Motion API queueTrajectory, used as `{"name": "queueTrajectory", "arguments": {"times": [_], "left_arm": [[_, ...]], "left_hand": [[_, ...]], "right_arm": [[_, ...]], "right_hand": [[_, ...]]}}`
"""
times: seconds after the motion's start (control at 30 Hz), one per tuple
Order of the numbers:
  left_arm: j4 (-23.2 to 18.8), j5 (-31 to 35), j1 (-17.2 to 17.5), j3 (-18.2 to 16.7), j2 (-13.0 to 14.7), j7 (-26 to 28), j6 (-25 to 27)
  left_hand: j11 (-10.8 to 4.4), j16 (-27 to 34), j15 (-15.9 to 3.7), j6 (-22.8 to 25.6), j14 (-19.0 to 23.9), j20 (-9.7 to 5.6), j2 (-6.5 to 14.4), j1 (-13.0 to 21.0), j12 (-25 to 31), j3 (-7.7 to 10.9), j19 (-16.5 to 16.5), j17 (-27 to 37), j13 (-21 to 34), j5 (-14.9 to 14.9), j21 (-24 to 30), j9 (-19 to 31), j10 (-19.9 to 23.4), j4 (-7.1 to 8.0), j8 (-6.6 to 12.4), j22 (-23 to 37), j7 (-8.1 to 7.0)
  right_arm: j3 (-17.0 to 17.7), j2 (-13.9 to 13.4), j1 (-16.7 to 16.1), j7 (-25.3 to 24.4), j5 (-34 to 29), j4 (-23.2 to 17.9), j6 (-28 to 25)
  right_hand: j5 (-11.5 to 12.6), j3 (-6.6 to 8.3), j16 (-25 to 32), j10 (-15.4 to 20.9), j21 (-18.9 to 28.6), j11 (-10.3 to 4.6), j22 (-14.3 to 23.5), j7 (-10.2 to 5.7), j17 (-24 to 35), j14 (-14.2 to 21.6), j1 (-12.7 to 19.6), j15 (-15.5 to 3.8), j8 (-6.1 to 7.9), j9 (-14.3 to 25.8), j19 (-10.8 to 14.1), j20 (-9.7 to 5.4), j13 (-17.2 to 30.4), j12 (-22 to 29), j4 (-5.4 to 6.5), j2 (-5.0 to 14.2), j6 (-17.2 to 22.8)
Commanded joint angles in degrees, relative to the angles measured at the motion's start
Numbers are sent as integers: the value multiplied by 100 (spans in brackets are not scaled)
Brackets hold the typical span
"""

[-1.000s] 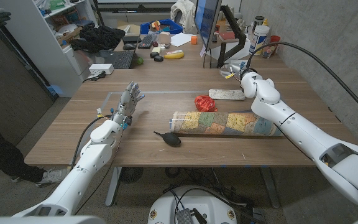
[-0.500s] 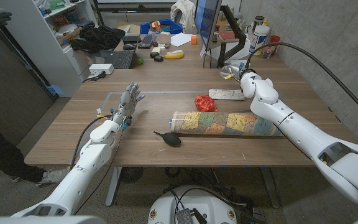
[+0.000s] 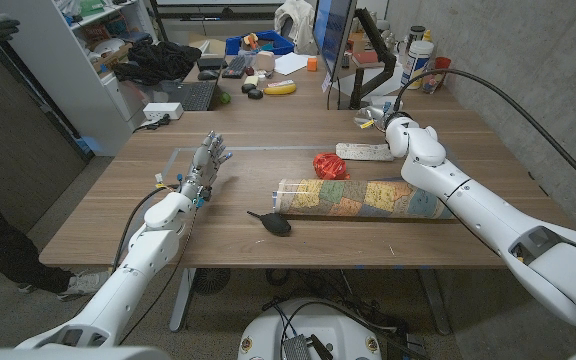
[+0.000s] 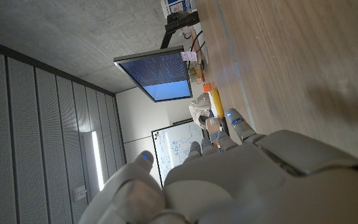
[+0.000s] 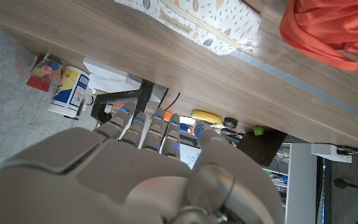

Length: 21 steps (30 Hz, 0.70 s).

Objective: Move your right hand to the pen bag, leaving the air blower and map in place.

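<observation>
The pen bag, a white patterned pouch, lies on the table's far right part and shows again in the right wrist view. My right hand hovers just beyond its right end, holding nothing, with the fingers side by side. The rolled map lies nearer me. The black air blower sits at the map's left end. My left hand is raised over the table's left part with its fingers apart, far from all three.
A red crumpled thing sits between the pen bag and the map. Beyond the table's far edge stand a monitor, a banana, a laptop and bottles. Blue tape lines mark the tabletop.
My right wrist has crept slightly left and away from me, above the pen bag's right end. The left arm, map and air blower have not moved.
</observation>
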Motion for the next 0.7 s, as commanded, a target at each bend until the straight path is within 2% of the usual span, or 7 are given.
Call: {"name": "queueTrajectory", "arguments": {"times": [0.03, 0.7], "left_arm": [[71, -16, -32, -15, -8, -46, -30], [177, -37, -73, -36, -13, -110, -62]], "left_hand": [[36, 28, -148, -219, -369, -281, 623, 39, 28, -29, -621, 12, 10, 43, -19, 28, -169, 1, 8, 18, 5], [26, 27, -149, -218, -367, -278, 626, 39, 27, -34, -616, 12, 10, 47, -33, 28, -167, 1, 6, 17, 5]], "right_arm": [[-54, 16, 39, 52, -38, 40, -59], [-167, 69, 107, 131, -104, 155, -112]], "right_hand": [[-4, 36, 26, 51, -21, 9, 13, -6, 31, 34, 82, -194, -32, 30, 71, -160, 10, -20, 14, 61, 44], [-5, 40, 23, 68, -30, 8, 14, -6, 33, 47, 100, -193, -37, 31, 90, -159, 11, -29, 27, 62, 57]]}}
